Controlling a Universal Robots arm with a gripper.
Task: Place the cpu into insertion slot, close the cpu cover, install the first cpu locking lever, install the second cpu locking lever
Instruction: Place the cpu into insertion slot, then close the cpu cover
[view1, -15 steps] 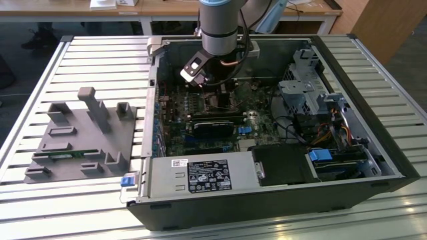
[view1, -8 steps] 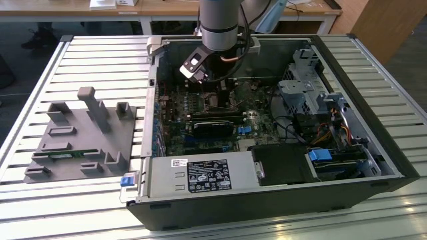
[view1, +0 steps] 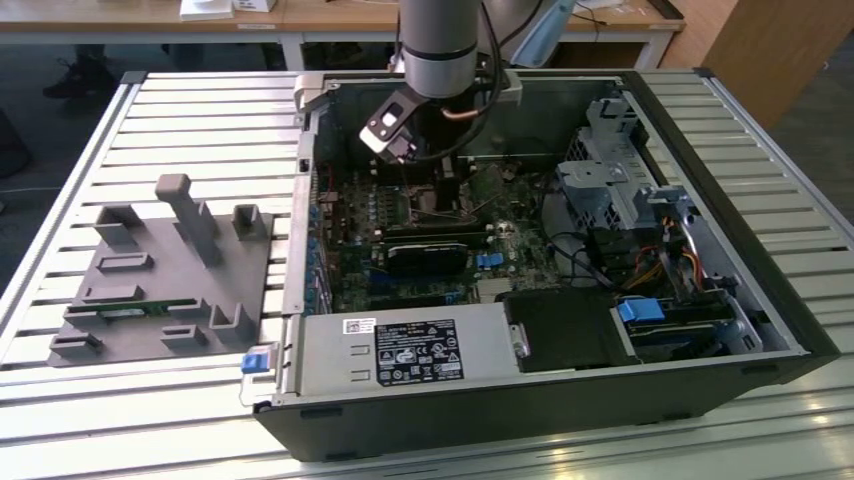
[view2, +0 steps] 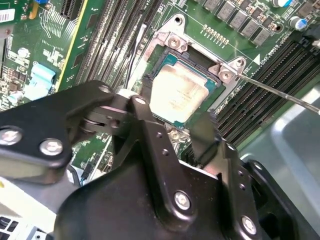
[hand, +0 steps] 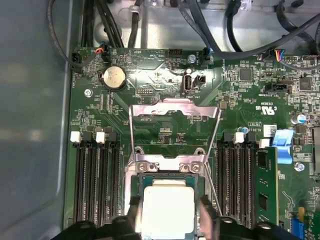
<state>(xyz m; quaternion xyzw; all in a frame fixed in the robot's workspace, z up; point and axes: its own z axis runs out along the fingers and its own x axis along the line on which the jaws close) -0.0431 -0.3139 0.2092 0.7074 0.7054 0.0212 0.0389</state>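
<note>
In insertion slot (hand: 170, 164) — 1 cpu (hand: 167, 210) w/ 1 cpu cover (hand: 175, 106) up

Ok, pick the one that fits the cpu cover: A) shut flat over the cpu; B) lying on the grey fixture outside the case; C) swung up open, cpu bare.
C: in the first wrist view the cpu cover stands swung up off the insertion slot, leaving the cpu uncovered.

The robot's arm (view1: 438, 40) stands upright and reaches straight down, its black gripper (view2: 174, 120) held low and pointing downward.
</note>
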